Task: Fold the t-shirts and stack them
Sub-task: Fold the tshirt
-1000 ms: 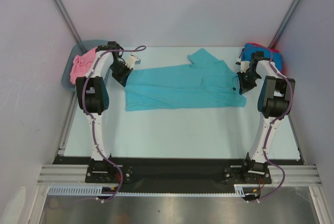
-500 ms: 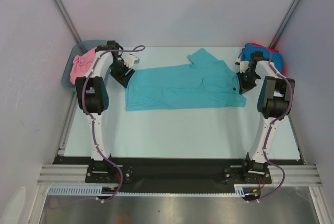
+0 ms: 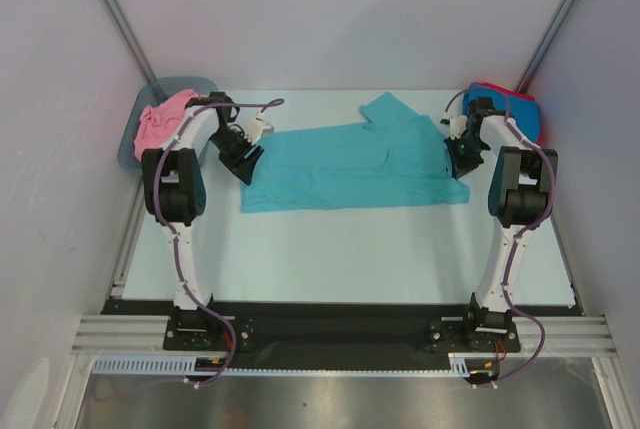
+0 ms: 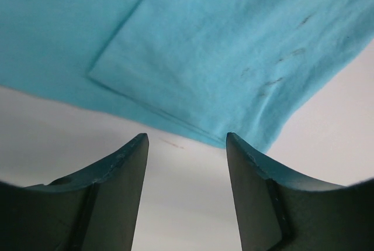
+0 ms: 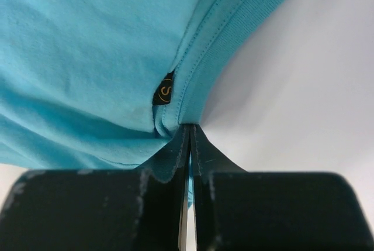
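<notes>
At the collar of the teal shirt, the right gripper, newly drawn inward, pinches the neckband; the left gripper, jaws apart, now hovers at the opposite hem. Partly folded on the bench, it looks ready to fold further.

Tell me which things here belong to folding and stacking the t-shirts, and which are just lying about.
For the job:
teal t-shirt, one side folded in, collar pinched by the right end effector
left end effector, open at its edge
pink t-shirt
bright blue t-shirt and red t-shirt, far right corner

Just lying about:
grey-blue tub, under the pink one
table
</notes>
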Controlling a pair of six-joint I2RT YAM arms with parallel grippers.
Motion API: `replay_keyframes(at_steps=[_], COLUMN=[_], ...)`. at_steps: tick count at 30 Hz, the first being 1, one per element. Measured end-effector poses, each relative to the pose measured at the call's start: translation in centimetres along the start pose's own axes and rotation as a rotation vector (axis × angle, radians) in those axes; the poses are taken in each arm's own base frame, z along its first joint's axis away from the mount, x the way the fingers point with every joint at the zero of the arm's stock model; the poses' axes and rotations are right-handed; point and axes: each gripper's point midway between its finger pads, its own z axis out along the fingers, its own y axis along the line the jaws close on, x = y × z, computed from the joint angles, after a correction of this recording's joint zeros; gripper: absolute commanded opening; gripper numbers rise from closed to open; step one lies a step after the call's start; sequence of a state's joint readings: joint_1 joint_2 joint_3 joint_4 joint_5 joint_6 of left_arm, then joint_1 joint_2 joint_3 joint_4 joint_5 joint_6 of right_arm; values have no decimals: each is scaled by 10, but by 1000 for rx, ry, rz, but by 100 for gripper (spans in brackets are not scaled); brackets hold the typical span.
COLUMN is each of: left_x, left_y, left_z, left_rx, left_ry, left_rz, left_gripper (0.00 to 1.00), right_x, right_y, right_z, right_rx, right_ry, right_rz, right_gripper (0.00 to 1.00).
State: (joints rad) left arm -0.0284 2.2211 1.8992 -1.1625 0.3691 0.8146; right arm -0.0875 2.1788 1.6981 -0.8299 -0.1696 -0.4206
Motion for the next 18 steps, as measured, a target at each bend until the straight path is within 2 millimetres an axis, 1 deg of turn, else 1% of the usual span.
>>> replay_keyframes(at_steps=[3,6,18], left_x=[6,9,0], left_y=[-10,-15,-9], left_z=[10,17,21], left_rx=[44,62,45], left_ry=[8,9,-36], left_rz=[-11,-17,-25], left_gripper=[61,61,59], right_x=[-1,-1,-1], right_y=[2,2,2], right_z=[0,0,0], right_rx=[0,0,2], right_ry=[0,0,0], right_rz=[-6,-7,-8], right_gripper=[5,5,5])
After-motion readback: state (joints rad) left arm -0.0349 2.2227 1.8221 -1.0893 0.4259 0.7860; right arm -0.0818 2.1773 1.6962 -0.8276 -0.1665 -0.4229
